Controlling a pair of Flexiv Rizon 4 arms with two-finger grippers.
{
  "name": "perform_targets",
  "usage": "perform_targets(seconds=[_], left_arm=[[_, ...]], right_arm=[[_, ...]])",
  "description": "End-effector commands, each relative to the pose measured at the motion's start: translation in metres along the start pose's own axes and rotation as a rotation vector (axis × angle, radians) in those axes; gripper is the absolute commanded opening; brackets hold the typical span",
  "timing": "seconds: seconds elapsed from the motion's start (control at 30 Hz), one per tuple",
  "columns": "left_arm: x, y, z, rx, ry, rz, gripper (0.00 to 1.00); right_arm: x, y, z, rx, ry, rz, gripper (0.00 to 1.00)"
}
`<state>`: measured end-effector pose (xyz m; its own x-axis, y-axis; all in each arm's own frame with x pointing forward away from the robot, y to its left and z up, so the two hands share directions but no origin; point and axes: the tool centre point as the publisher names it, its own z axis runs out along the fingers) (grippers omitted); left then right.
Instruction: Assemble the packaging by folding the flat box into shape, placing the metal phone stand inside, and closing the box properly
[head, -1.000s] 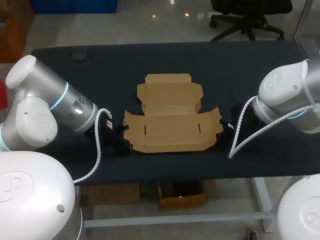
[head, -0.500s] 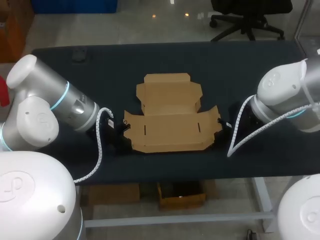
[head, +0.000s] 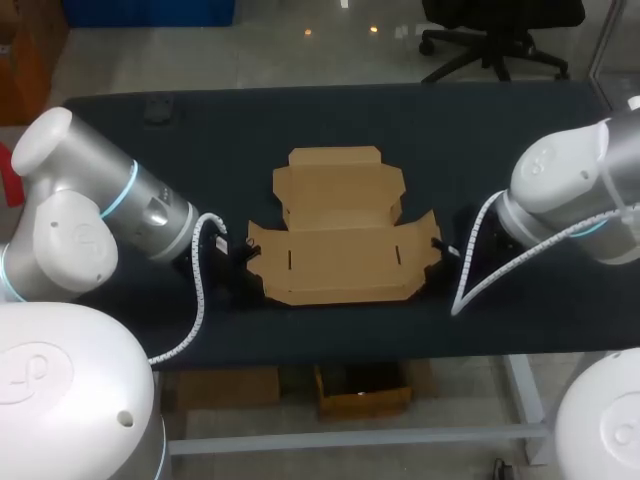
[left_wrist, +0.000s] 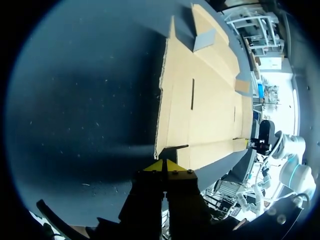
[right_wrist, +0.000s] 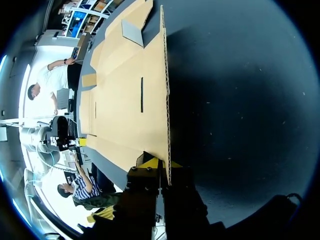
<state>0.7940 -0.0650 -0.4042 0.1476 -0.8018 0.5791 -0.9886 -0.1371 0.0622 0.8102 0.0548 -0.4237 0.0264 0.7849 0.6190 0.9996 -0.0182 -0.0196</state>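
A flat box (head: 340, 235) of brown cardboard lies unfolded at the middle of the dark surface (head: 500, 130), flaps spread. The left gripper (left_wrist: 164, 165) sits at its left edge, yellow tips pressed together just short of the card. The right gripper (right_wrist: 162, 164) is shut, empty, with its tips against the box's right edge.

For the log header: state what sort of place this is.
Probably a robotics lab workbench: a dark-covered table, a flat cardboard box laid out for folding, and two robot arms flanking it, the left arm and the right arm.
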Motion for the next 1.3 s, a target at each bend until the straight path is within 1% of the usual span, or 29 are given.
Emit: perform_targets(seconds=[0.03, 0.33, 0.57, 0.8, 1.3], left_arm=[[0.001, -0.004, 0.002, -0.004, -0.004, -0.002, 0.0], [0.001, -0.007, 0.0, -0.003, 0.0, -0.006, 0.0], [-0.005, -0.005, -0.002, -0.002, 0.002, -0.015, 0.0], [-0.006, -0.004, -0.001, -0.006, 0.004, -0.023, 0.0], [0.002, 0.0, 0.001, -0.042, 0.009, -0.035, 0.0]], right_arm=[[0.002, -0.001, 0.001, 0.007, 0.0, -0.001, 0.0], [0.007, -0.004, -0.002, -0.001, -0.007, -0.012, 0.0], [0.007, -0.005, -0.004, -0.005, -0.01, -0.01, 0.0], [0.012, -0.005, -0.008, -0.015, -0.012, -0.017, 0.0], [0.015, -0.003, -0.007, -0.013, -0.014, -0.024, 0.0]])
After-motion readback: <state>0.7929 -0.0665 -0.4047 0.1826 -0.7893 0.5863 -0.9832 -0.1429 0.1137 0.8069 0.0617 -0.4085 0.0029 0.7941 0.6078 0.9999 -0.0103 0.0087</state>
